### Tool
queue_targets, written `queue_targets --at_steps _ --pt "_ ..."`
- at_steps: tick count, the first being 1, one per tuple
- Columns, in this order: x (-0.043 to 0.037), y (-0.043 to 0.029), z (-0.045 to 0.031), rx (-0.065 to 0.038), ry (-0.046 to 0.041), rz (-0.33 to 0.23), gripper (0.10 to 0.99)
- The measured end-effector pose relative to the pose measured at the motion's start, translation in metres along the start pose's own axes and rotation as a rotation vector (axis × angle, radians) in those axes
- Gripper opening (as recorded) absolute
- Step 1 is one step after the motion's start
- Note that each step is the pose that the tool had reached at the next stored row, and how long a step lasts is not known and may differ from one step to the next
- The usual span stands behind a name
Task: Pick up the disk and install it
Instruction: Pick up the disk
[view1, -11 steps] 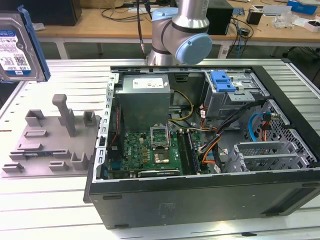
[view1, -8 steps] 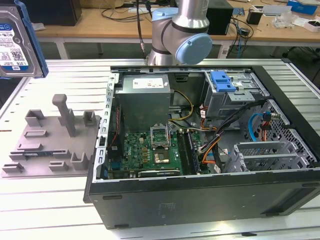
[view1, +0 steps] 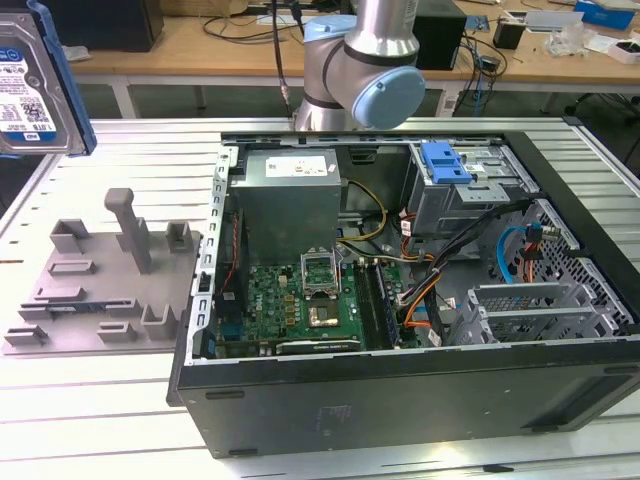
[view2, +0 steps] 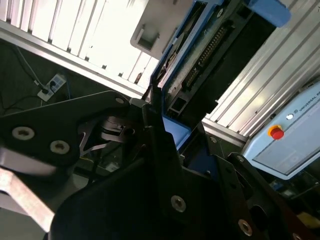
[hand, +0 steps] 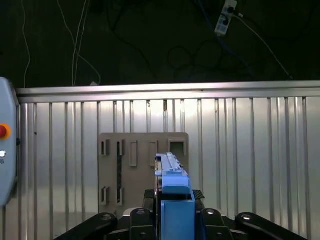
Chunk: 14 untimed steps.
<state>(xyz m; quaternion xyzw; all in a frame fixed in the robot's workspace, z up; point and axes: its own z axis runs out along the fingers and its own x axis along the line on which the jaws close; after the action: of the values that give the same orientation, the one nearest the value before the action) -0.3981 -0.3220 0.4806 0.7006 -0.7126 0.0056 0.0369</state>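
The disk (view1: 30, 90), silver with a white-and-blue label and a blue side rail, hangs high in the air at the exterior view's upper left, above the table's corner. In the first wrist view the disk (hand: 173, 195) stands edge-on, and my gripper (hand: 174, 205) is shut on it, black fingers (hand: 145, 197) pressing on both sides. The second wrist view shows the disk's connector end (view2: 207, 55) sticking out beyond the gripper (view2: 167, 117). Far below lies the grey plastic holder (hand: 142, 167), with a thin dark memory stick in it.
The open computer case (view1: 400, 400) lies on the slatted metal table (view1: 120, 430), with a drive bay and blue latch (view1: 445, 165) at its far right. The grey holder with upright posts (view1: 100, 280) sits beside the case. A pendant with a red button (hand: 4, 132) lies at the table edge.
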Motion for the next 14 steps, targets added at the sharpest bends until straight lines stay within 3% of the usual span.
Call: queue_targets --at_steps 3,5,14 --pt "0.0061 -0.0009 -0.0018 0.000 -0.0054 0.000 0.369" --pt "0.0136 -0.0058 -0.0047 0.000 -0.0071 0.000 0.369" --pt "0.0323 -0.0245 -0.0094 0.000 -0.0073 -0.001 0.369"
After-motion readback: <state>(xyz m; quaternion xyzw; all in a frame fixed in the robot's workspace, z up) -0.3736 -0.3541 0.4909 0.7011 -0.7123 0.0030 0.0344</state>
